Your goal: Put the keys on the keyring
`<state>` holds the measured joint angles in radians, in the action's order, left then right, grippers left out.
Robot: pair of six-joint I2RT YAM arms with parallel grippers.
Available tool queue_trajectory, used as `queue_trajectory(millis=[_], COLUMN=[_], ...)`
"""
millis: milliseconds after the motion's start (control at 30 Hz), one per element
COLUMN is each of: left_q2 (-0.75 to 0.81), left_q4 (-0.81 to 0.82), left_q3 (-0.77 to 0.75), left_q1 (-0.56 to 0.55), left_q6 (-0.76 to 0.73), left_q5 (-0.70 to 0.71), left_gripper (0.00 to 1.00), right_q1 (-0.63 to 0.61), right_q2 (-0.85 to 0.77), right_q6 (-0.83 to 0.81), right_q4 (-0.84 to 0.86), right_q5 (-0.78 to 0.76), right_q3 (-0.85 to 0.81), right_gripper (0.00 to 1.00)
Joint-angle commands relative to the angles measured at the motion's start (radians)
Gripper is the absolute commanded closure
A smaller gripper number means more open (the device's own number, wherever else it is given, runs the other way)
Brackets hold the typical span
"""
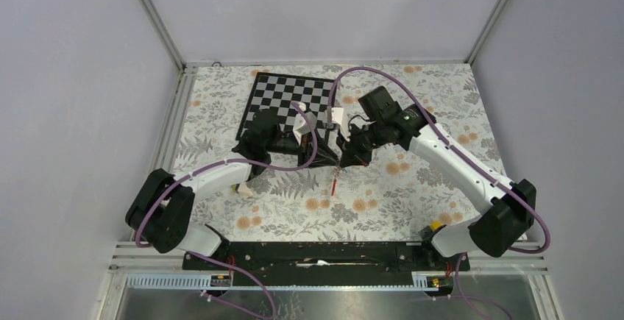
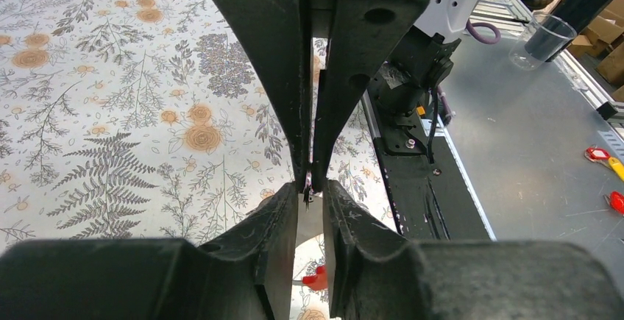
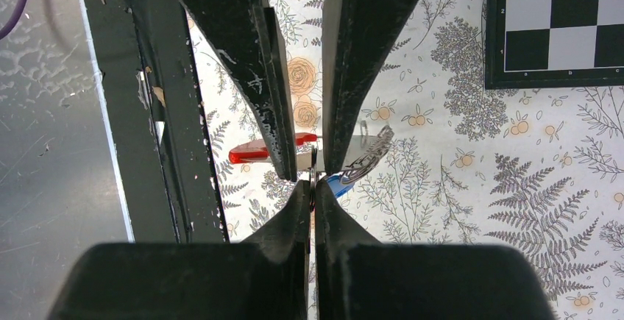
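The keys: we see the blue tag just beside the tips of the right gripper, held up off the table. A thin dark sliver sits edge-on between those tips. We take it for the metal key, though the wrist views are too tight to be sure. The right gripper's fingers are pressed together on it, with no gap showing.

The keyring: the red part sticks out to one side of the left gripper and the grey part to the other. In the left wrist view a pale piece of strap sits between the left fingers, and a bit of red shows below them. The left gripper's fingers stand narrowly apart, not yet closed on that strap. From the top camera the red end hangs straight down beneath the two grippers and does not seem to reach the cloth.

The two grippers meet tip to tip, nearly touching, in mid-air over the middle of the table. The key is right at the gap of the left fingers.

Around them, a floral cloth covers the table. A chessboard lies flat on it behind the grippers, towards the back wall.
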<state>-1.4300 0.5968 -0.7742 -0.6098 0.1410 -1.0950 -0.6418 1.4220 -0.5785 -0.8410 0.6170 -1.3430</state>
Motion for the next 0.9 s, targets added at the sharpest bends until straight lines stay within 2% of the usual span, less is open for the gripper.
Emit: queue_trajectory(millis=[0,100,200,300,367,533,633,800,867], left_q2=[-0.004,-0.004,-0.006,-0.006,-0.005,-0.003,-0.003,-0.004,-0.007], left_q4=[0.057,0.057,0.058,0.069,0.119,0.380,0.453,0.495,0.509], left_q3=[-0.034,-0.036,-0.038,-0.039,-0.030,0.027,0.044,0.057,0.062], left_q1=[-0.004,-0.004,-0.004,-0.004,0.000,0.029,0.037,0.038,0.038], left_q6=[0.005,0.006,0.009,0.017,0.056,0.270,0.341,0.383,0.392], left_q5=[-0.004,-0.005,-0.006,-0.009,-0.013,0.000,0.005,0.017,0.022], left_gripper=[0.79,0.88,0.91,1.00,1.00,1.00,1.00,1.00,1.00], right_q1=[-0.011,-0.012,-0.012,-0.011,-0.011,-0.011,-0.009,-0.010,-0.010], right_q2=[-0.007,-0.009,-0.008,-0.009,-0.015,-0.084,-0.127,-0.143,-0.147], right_q6=[-0.004,-0.004,-0.003,-0.001,0.000,0.011,0.018,0.015,0.015], right_q4=[0.006,0.008,0.009,0.012,0.020,0.094,0.144,0.165,0.176], right_q5=[-0.001,-0.001,-0.001,0.000,-0.003,-0.040,-0.045,-0.028,-0.017], right_q3=[-0.025,-0.023,-0.018,-0.016,-0.013,0.035,0.079,0.103,0.110], right_gripper=[1.00,1.00,1.00,1.00,0.99,0.86,0.82,0.83,0.87])
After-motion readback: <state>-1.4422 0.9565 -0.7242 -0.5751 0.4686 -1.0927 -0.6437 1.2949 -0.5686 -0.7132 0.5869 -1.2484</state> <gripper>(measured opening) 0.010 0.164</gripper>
